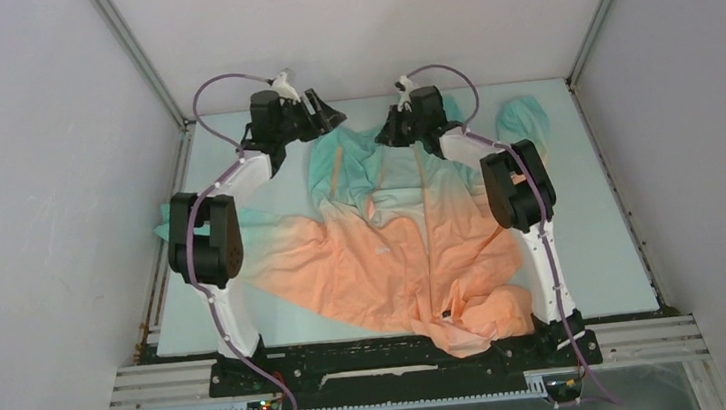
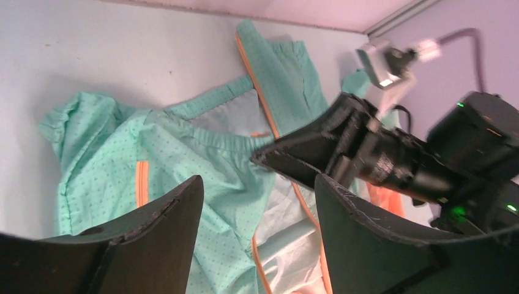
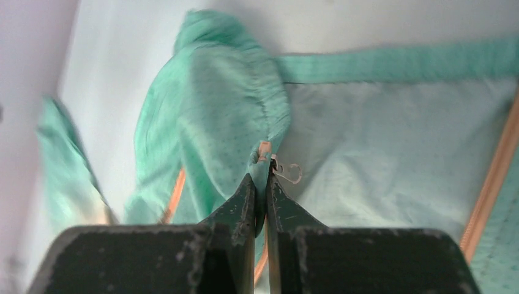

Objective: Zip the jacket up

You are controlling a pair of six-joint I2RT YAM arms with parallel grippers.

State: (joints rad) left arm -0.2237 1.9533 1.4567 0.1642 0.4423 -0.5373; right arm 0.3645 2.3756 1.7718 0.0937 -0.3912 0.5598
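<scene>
Right pincer (image 3: 260, 184) is clamped tight on a teal fold of the jacket (image 1: 384, 253), with a small orange tab poking out just past its tips. Left pincer (image 2: 257, 180) hangs wide apart and empty, close beside its partner. The front looks unzipped here, so hold that pinched edge taut and line the orange zipper (image 2: 264, 104) tapes up straight. The jacket lies on the worktop (image 1: 604, 242), its long axis running from the pincers toward the near edge: hem beneath them, peach collar end nearest.

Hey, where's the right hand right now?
The right hand sits at the table's far end, just right of centre in the top view, shut on the jacket's teal edge beside the left hand.
</scene>
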